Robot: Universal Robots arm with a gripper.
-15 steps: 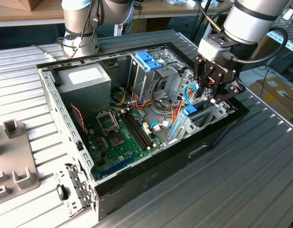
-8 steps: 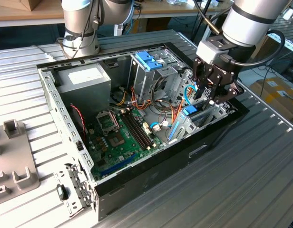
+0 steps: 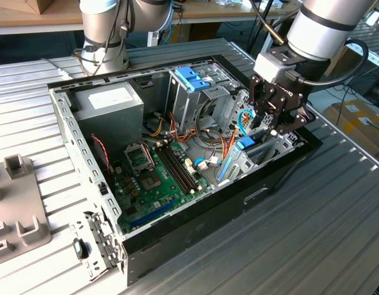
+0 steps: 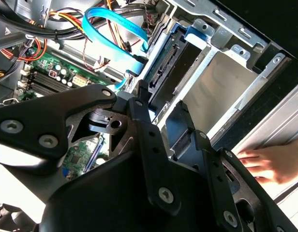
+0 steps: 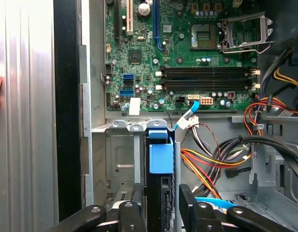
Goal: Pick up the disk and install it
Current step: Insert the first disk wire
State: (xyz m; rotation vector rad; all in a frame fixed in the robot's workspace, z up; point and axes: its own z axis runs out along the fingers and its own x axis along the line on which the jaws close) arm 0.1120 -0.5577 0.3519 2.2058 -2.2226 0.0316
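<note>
At the edge of the case (image 3: 195, 228), exterior view's right | gripper (image 3: 268, 126) half-open, just above the disk (image 5: 160, 157) upright in its bay | second wrist view shows you its connector (image 4: 164, 71).

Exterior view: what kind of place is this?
Probably a robotics lab or workshop: an open computer case lies on a ribbed metal table, a robot gripper reaches into it, and wooden benches stand behind.

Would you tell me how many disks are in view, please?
1. The disk stands on edge in the metal bay beside the motherboard, right at the gripper. The grey cage under the blue latch may hide others.
</note>
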